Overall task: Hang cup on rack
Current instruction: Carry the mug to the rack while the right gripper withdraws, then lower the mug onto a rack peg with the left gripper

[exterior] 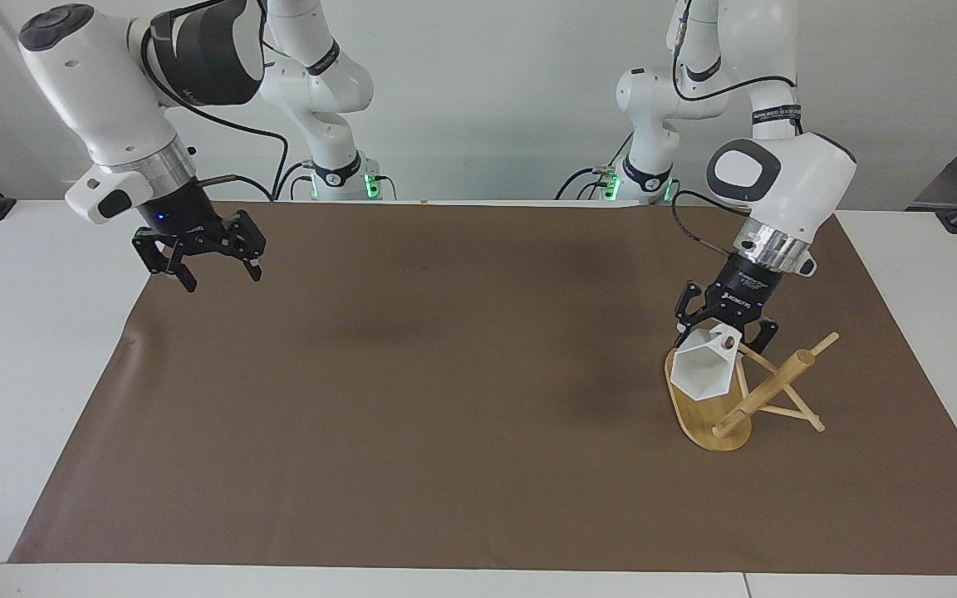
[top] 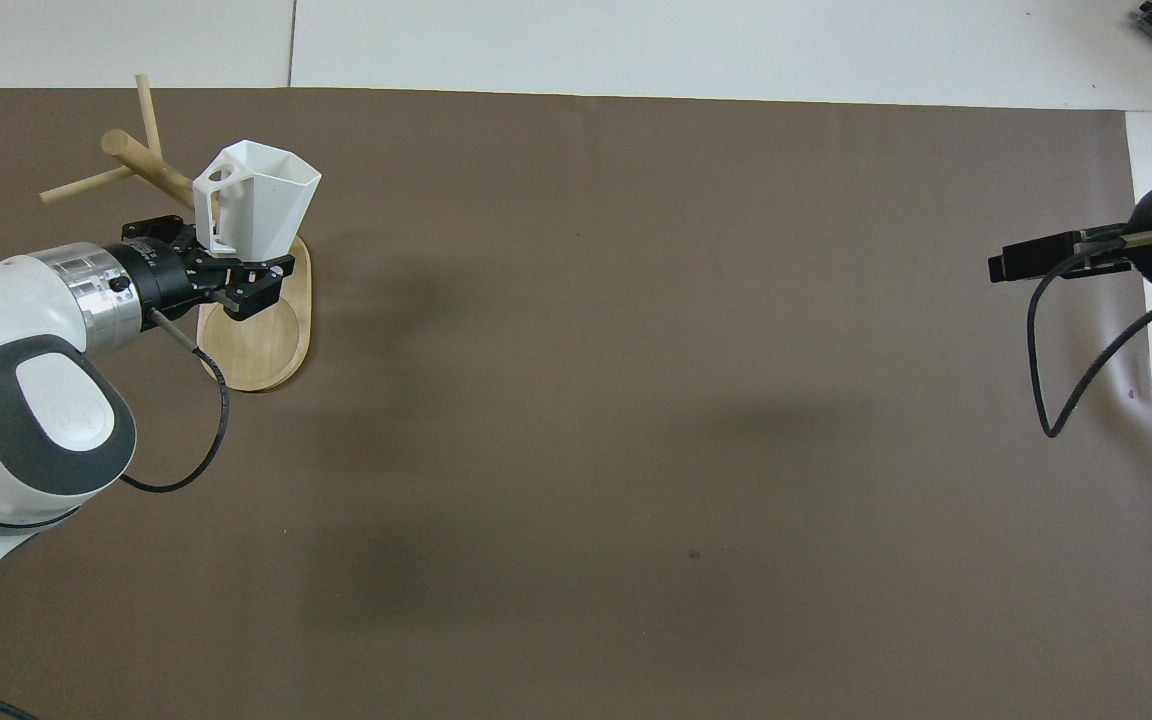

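One cup (exterior: 701,372): white, faceted, held tipped over the rack (exterior: 715,413) base, beside the pegs.
Handling: looks light, rigid, slick-sided; blocky pierced handle is the sound hold.
Left gripper (exterior: 726,330): clamped on the cup's body.
Right gripper (exterior: 214,264): fingers spread, empty, waiting over the mat (exterior: 412,399) edge.

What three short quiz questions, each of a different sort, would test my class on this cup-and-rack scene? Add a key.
1. True or false: the cup rests on the brown mat.
2. Which gripper holds the cup? A left B right
3. Fill in: the right gripper hangs open, holding ____.

Key
1. False: the left gripper holds it over the rack.
2. A
3. nothing
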Available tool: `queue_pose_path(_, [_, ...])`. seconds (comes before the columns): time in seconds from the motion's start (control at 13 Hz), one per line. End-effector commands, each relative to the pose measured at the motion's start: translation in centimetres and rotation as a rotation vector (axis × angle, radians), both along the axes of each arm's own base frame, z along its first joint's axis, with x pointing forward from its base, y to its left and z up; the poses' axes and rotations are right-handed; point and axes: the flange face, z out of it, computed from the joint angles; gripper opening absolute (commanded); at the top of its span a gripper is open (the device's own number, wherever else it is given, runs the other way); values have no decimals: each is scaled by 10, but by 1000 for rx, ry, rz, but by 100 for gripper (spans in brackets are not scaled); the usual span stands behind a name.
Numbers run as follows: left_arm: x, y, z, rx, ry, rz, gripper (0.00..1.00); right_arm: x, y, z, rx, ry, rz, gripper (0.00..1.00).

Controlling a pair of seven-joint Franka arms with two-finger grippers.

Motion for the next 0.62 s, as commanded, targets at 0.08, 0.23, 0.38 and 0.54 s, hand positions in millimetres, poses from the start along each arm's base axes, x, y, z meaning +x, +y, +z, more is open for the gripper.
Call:
queue_pose_path(0.08, [11, 9, 3, 7, -15, 36, 0, -22, -2, -4, -30, 86, -98, 100])
queue_pose_path(0.23, [12, 8, 4, 12, -27, 42, 0, -26, -1, -5, -64, 117, -106, 100])
queue_pose_path(0.38, [14, 9, 0, 16, -29, 49, 0, -32, -3, -6, -86, 160, -102, 100])
queue_pose_path(0.54, [15, 12, -1, 19, -35, 60, 0, -38, -1, -5, -97, 207, -95, 100])
